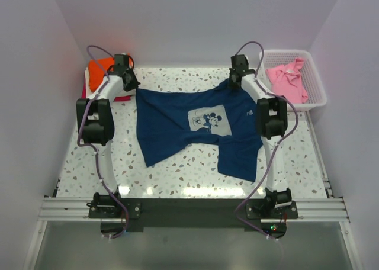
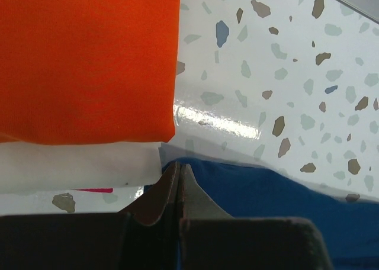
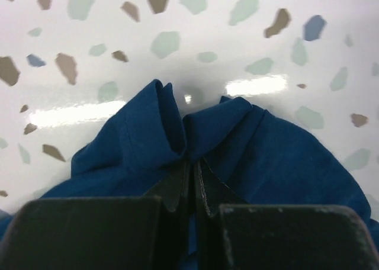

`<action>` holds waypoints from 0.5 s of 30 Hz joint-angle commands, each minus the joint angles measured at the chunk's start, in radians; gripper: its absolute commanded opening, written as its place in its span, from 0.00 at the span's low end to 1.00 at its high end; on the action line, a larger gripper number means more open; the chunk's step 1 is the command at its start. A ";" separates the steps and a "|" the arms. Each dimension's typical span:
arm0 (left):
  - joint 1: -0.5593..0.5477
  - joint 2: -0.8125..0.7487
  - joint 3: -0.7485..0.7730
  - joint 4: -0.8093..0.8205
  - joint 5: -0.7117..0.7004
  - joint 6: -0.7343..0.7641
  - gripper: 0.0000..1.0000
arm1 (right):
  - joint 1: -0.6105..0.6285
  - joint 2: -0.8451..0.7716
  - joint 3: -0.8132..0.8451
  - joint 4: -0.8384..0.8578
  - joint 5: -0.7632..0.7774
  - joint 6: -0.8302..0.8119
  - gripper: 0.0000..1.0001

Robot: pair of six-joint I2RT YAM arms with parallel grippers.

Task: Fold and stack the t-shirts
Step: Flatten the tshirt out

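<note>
The navy blue t-shirt [image 1: 195, 128] with a white chest graphic lies spread across the table. My left gripper [image 1: 129, 80] is shut on its far left corner, seen as blue cloth [image 2: 284, 193] at the jaws in the left wrist view. My right gripper [image 1: 235, 79] is shut on the far right edge; bunched cloth [image 3: 166, 128] shows between the jaws. Folded orange [image 2: 89, 57], cream [image 2: 77, 166] and magenta [image 2: 95, 190] tees are stacked right beside the left gripper [image 2: 179, 170]. A pink tee [image 1: 288, 80] lies in the basket.
A white lattice basket [image 1: 317, 92] stands at the back right. The folded stack [image 1: 98, 68] sits at the back left corner, against the wall. Speckled tabletop [image 1: 189, 172] shows in front of the shirt. Walls close in on both sides.
</note>
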 commanded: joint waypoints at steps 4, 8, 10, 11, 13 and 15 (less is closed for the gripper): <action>0.011 0.012 0.056 0.048 0.023 0.016 0.00 | -0.059 -0.128 -0.069 0.156 0.037 0.117 0.00; 0.011 0.032 0.073 0.057 0.040 0.019 0.00 | -0.068 -0.109 -0.046 0.199 0.002 0.163 0.00; 0.011 0.039 0.077 0.073 0.081 0.028 0.00 | -0.077 -0.085 -0.020 0.213 -0.047 0.176 0.06; 0.011 0.041 0.076 0.082 0.090 0.033 0.00 | -0.080 -0.073 -0.006 0.213 -0.063 0.183 0.08; 0.011 0.047 0.088 0.105 0.123 0.042 0.12 | -0.085 -0.042 0.044 0.189 -0.102 0.185 0.21; 0.011 0.049 0.100 0.113 0.153 0.045 0.41 | -0.093 -0.037 0.069 0.181 -0.130 0.185 0.41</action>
